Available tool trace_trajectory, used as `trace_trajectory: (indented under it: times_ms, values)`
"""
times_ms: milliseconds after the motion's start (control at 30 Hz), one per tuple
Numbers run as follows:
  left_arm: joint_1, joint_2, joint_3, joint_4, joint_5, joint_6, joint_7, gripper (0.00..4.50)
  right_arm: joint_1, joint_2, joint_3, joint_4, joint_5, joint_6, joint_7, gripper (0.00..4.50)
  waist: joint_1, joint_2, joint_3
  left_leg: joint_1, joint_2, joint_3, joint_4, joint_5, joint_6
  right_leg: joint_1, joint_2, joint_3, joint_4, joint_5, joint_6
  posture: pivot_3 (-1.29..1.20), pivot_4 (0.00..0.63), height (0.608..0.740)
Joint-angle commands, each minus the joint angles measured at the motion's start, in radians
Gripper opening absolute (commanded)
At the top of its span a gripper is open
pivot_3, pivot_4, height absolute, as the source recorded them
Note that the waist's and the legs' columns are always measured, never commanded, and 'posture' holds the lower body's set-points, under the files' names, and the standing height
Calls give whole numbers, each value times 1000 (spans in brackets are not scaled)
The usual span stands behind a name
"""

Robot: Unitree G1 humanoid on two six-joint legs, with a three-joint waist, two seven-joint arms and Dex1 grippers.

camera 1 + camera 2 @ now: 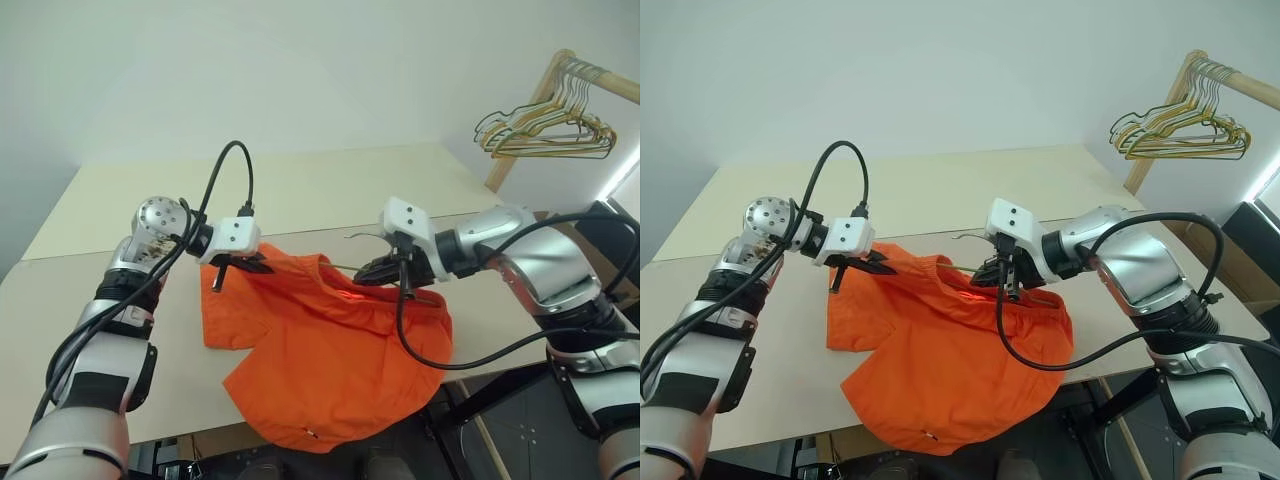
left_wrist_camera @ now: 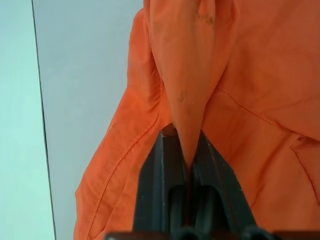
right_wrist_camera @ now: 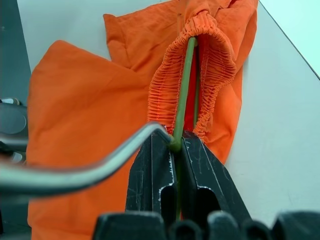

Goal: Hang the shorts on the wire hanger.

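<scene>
Nearest, the orange shorts [image 1: 335, 370] droop over the front edge of the beige desk [image 1: 79, 285], one leg hanging off, a tiny white-red tag at the low hem. Rest of the fabric lies on the desk and rises to both claws.

Left claw [image 1: 232, 266] clenched on a pinch of shorts fabric at the upper left corner; the left wrist view shows it plainly, a cone of orange cloth squeezed between the two black fingers [image 2: 165, 170], detail the head views don't give.

Right claw [image 1: 1002, 272] clenched on the wire hanger [image 3: 182, 95]. Right wrist view: thin olive-green wire gripped between the fingers, running straight into the gathered elastic waistband, which wraps around it; the grey hook curves off beside the fingers. In the head views just the hook end pokes out left of the claw, and a short wire stretch crosses to the cloth.

Far right, a wooden rack [image 1: 545, 95] carries a bunch of gold and green wire hangers [image 1: 545, 130].

Count: one pair of shorts, one hanger in use, two claws, one rack, one bunch.
</scene>
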Motion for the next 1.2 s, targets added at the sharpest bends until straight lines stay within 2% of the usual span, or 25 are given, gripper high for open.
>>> trace_trajectory:
  times_ms: [33,200,267,300,367,567,600,933,1200]
  values:
    - [-22,14,26,-34,-31,31,-9,1327,-21,-9,-20,-9,0,-14,13,0,0,0,0,0,0,0,0,0,0,0,0,0,0,0,0,-43,0,740]
    - [-26,15,4,-10,10,-11,36,2880,-25,-3,-24,-7,2,-11,13,0,2,0,0,0,0,0,0,0,0,0,0,0,0,0,0,-44,0,740]
    - [-31,16,-3,7,18,-16,29,2880,-25,-3,-25,-8,3,-11,13,0,2,0,0,0,0,0,0,0,0,0,0,0,0,0,0,-48,0,740]
    - [-32,15,-5,10,26,-14,39,2761,-26,-4,-26,-8,3,-10,12,0,1,0,0,0,0,0,0,0,0,0,0,0,0,0,0,-48,0,740]
    - [-32,17,-13,17,43,-34,47,2237,-25,-5,-28,-9,4,-9,13,0,1,0,0,0,0,0,0,0,0,0,0,0,0,0,0,-50,0,740]
    - [-41,12,-22,52,74,-63,85,212,-25,-8,-33,-11,8,-3,11,0,0,0,0,0,0,0,0,0,0,0,0,0,0,0,0,-56,0,740]
    - [-44,11,-23,57,78,-69,88,16,-25,-8,-33,-11,8,-3,11,0,1,0,0,0,0,0,0,0,0,0,0,0,0,0,0,-56,0,740]
    - [-58,14,-31,85,106,-114,121,16,-27,-22,-33,-13,4,-3,16,0,0,0,0,0,0,0,0,0,0,0,0,0,0,0,0,-57,0,740]
    - [-87,28,5,111,81,-90,126,16,3,-53,18,-19,-56,-46,20,0,0,0,0,0,0,0,0,0,0,0,0,0,0,0,0,-49,0,740]
